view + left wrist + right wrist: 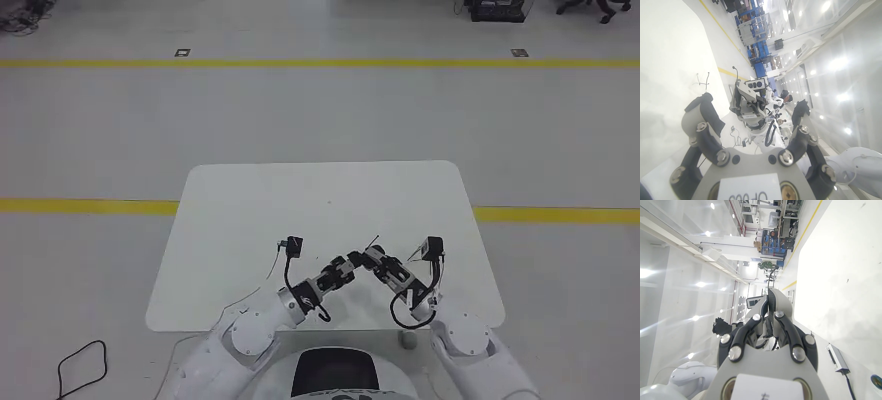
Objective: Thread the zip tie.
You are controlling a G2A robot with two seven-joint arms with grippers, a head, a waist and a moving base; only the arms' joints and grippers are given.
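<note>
The two arms meet over the white table (300, 200), at its 6 o'clock side close to the robot's edge. The left gripper (349, 269) comes in from 8 o'clock and the right gripper (369, 258) from 4 o'clock, with their tips just beside each other.

The right gripper is clamped tight on a black zip tie (770, 281). In the right wrist view its two fingers (779, 302) are pressed together with the strap pinched between them. The free length rises straight out past the tips and bends over at its small square head. In the top view the tie shows as a thin dark line pointing from the right gripper toward 1 o'clock, clear of the table surface.

The left gripper has its jaws spread wide and holds nothing. In the left wrist view its two black-padded fingers (703, 106) stand well apart, and the right gripper with the tie appears in the gap between them, farther off. I cannot tell whether the tie's head is level with the left jaws.

Two thin loose strands (703, 81), one black and one pale, lie together on the table beyond the grippers.
</note>
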